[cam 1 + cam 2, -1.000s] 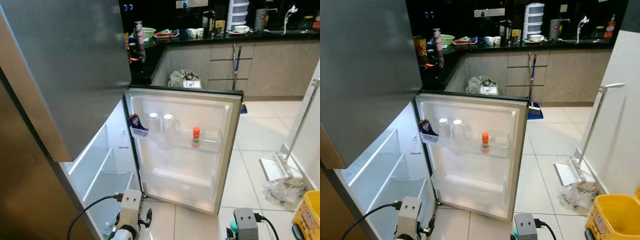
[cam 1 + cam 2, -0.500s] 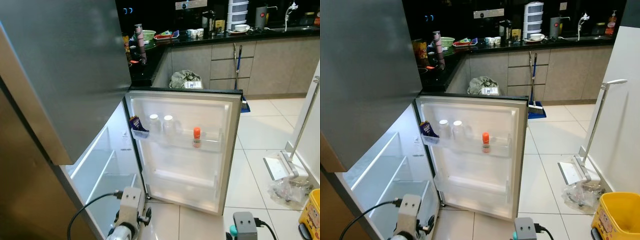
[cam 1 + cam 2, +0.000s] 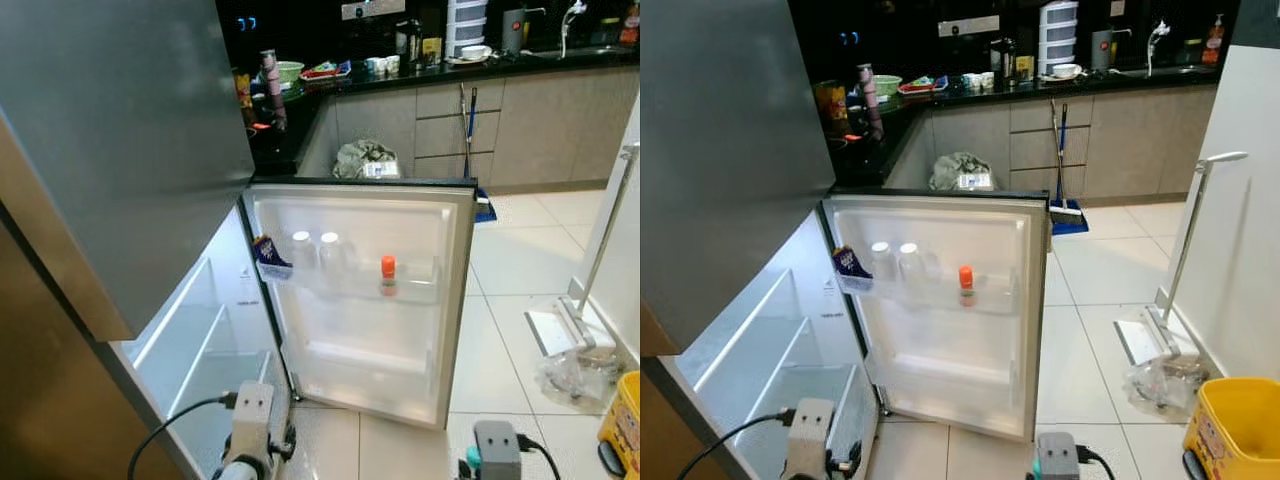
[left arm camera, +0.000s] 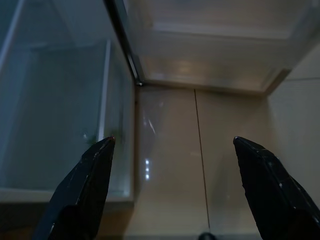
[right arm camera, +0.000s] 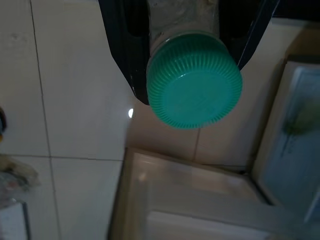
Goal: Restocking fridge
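- While the fridge door (image 3: 370,300) stands wide open, its upper rack already carries a blue packet (image 3: 268,256), two clear white-capped bottles (image 3: 315,252) and an orange-capped bottle (image 3: 387,277); the lower door rack appears bare.
- Inside the fridge (image 3: 200,340), the glass shelves and the bottom drawer look unfilled, so most of the restocking is judged outstanding.
- Right end effector (image 5: 192,60): closed around a green-capped bottle (image 5: 194,80), cap facing the wrist camera, held low above the tiled floor (image 3: 1090,300) in front of the door's lower edge. This item is not yet placed.
- Left end effector (image 4: 172,187): fingers spread wide, nothing between them, pointing at the floor beside the drawer corner.
- Remaining step, as judged: raise the held bottle to a door rack or shelf and release it.
- Kitchen desk (image 3: 420,75) behind holds assorted crockery; a yellow bucket (image 3: 1235,430) stands at the robot's right.
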`<state>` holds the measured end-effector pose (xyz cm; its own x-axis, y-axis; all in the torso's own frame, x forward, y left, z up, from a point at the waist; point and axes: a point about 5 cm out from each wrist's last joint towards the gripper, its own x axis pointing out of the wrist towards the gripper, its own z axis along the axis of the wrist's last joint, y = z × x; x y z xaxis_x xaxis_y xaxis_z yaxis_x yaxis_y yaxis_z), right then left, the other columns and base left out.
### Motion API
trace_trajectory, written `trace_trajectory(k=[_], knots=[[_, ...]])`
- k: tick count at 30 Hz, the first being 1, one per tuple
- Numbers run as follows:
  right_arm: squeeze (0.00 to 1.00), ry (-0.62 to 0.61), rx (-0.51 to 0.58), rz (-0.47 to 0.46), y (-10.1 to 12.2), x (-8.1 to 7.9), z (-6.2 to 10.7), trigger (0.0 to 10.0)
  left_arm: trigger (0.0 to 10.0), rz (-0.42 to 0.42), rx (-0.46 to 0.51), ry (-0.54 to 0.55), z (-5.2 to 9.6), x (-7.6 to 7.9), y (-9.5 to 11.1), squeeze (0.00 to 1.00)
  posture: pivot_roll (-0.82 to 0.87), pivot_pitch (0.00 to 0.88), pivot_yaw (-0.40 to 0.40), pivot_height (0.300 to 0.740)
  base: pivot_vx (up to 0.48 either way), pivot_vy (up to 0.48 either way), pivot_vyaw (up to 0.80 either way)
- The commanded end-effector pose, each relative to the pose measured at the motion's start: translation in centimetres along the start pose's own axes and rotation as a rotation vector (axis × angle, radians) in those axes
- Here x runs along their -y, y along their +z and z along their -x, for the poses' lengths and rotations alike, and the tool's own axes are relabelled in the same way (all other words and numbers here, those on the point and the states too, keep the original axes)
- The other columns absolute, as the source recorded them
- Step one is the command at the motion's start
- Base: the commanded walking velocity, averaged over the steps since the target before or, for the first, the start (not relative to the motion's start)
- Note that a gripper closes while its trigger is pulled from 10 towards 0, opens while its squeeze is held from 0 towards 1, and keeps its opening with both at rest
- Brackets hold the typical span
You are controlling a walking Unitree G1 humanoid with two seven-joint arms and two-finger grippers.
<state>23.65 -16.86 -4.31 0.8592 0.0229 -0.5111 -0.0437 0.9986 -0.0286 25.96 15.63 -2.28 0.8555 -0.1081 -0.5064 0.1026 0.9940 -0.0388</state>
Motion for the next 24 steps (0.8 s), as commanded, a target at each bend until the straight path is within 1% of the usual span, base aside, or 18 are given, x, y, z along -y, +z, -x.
trace_trajectory(k=[1,5,7,10,12,14,19,24], knots=[[0.0,0.013,0.033,0.006,0.7,-0.3,-0.2,10.0,10.0,0.007,0.003,-0.007,-0.3,0.6,0.4,0.0,-0.06,0.028,0.122,0.74,0.0,0.0,0.0],[0.0,0.007,0.045,-0.003,1.0,-0.1,-0.3,10.0,10.0,-0.003,-0.005,-0.008,-0.3,0.9,0.2,0.0,-0.08,0.043,0.131,0.74,0.0,0.0,0.0],[0.0,0.006,0.055,-0.005,1.1,0.0,-0.3,10.0,10.0,-0.013,-0.026,-0.022,-0.2,1.0,-0.4,0.0,-0.09,0.051,0.138,0.74,0.0,0.0,0.0],[0.0,0.003,0.06,-0.006,1.1,0.2,-0.3,10.0,10.0,-0.02,-0.038,-0.031,-0.1,1.0,-0.6,0.0,-0.09,0.061,0.134,0.74,0.0,0.0,0.0],[0.0,-0.013,0.06,-0.015,0.9,0.8,0.0,10.0,10.0,-0.022,-0.07,-0.021,0.1,0.9,-1.5,0.0,-0.08,0.052,0.095,0.74,0.0,0.0,0.0],[0.0,-0.017,0.06,-0.016,0.8,1.0,0.0,10.0,10.0,-0.025,-0.077,-0.016,0.1,0.9,-1.7,0.0,-0.07,0.053,0.091,0.74,0.0,0.0,0.0],[0.0,-0.022,0.055,-0.007,0.9,1.6,0.0,10.0,10.0,-0.019,-0.061,-0.005,0.4,0.8,-1.7,0.0,-0.07,0.065,0.089,0.74,0.0,0.0,0.0],[0.0,-0.018,0.046,-0.006,0.6,1.5,0.1,10.0,10.0,-0.02,-0.045,-0.015,0.2,0.9,-1.2,0.0,-0.07,0.069,0.096,0.74,0.0,0.0,0.0]])
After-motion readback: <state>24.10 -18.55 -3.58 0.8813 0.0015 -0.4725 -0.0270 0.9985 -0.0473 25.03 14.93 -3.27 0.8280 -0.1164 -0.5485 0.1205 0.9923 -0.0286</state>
